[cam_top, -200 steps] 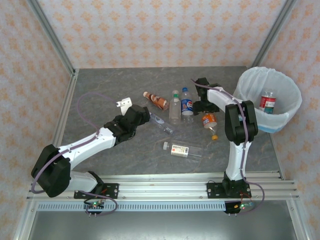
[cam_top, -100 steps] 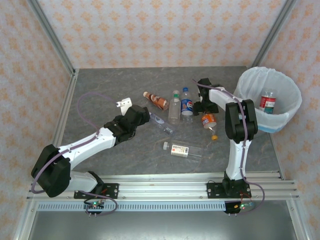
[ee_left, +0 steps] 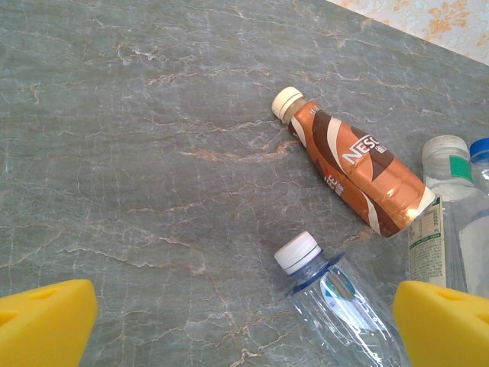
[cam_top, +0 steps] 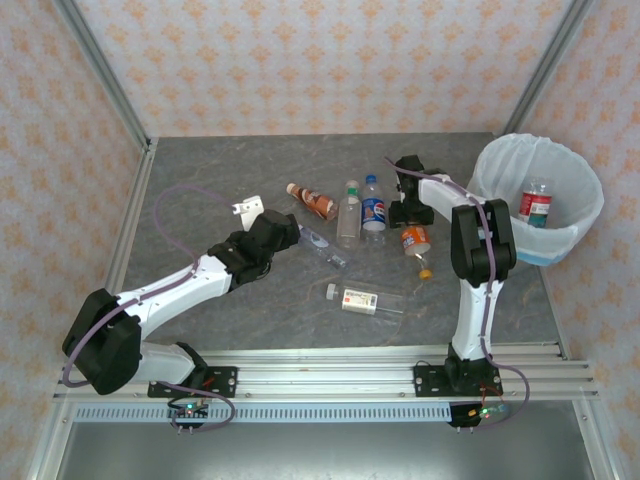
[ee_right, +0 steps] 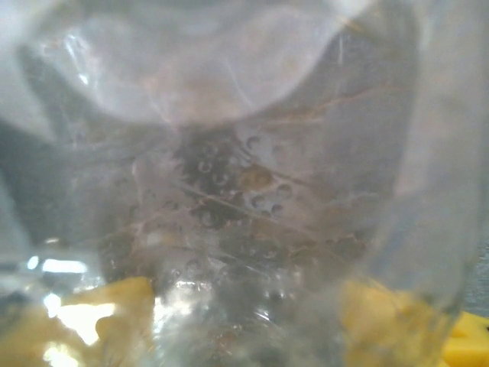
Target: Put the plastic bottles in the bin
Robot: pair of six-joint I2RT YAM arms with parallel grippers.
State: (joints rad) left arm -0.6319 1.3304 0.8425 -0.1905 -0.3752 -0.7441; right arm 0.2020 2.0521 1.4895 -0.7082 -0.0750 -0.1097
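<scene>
Right of centre on the table, the right gripper sat over the butt end of the orange bottle, and its jaws had narrowed steadily over the last second. That bottle had also crept slightly left versus a second ago, so I judged it was the one being pinched, not the blue-label bottle just beside it. The right wrist cam had clear, droplet-covered plastic hard against the lens, with yellow pads either side of it. Couldn't tell if the pads had actually clamped yet; nothing was lifted. The left gripper hadn't moved: jaws fully spread, holding nothing, parked over the neck of the clear bottle, with the brown bottle further out. The green-cap bottle and white-label bottle were untouched. The bin stood at the far right, just past the right arm, with one bottle already inside and six still on the table. So this read as mid-grasp on bottle two. Next needed a firm close, a lift, then a short swing right over the rim. Main risk: slick round plastic squirting out as the pads closed.
</scene>
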